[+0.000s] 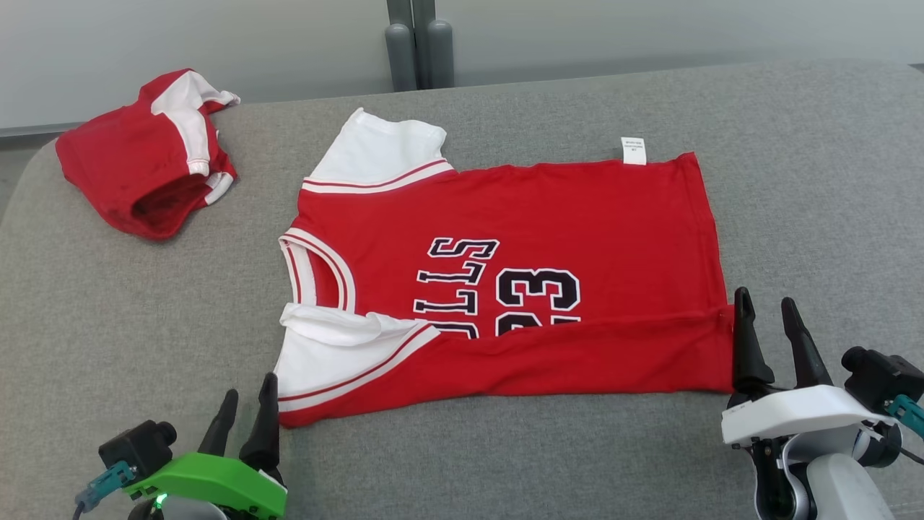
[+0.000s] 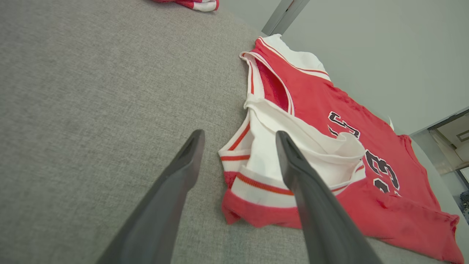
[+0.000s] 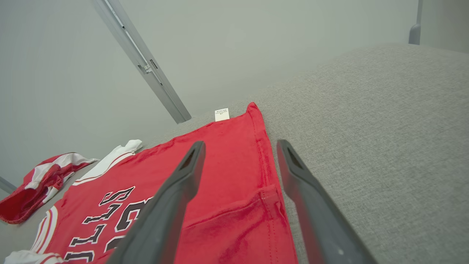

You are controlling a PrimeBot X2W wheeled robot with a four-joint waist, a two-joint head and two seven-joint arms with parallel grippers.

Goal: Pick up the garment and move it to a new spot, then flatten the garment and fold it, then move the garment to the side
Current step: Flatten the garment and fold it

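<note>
Left claw (image 1: 250,386): at 7 o'clock in the head view; jaws moderately apart and holding nothing. In its wrist view one finger lies across the near sleeve; whether it touches cannot be told.
Right claw (image 1: 765,300): at 4 o'clock; jaws moderately apart and empty, straddling the hem's near corner. Contact with the cloth cannot be told.
Task item: red short-sleeved jersey with white sleeves and black-and-white lettering (image 1: 548,217), spread at the centre, neck toward 9 o'clock, hem toward 3 o'clock. The edge nearest the robot is folded up over the print, and the near sleeve is rumpled.
Handling (judged): light, soft and limp; it will sag between grips and drag on the nap. It is not fragile.
Hold points (judged): near sleeve edge for the left claw, near hem corner for the right, pinching both layers of the folded strip.
Label: small white care tag (image 1: 634,150) at the far hem edge, 1 o'clock.
Support: grey fabric-covered worktop (image 1: 794,144).
Other stock: crumpled red-and-white garment (image 1: 144,159) at 10 o'clock, well apart from the jersey.
</note>
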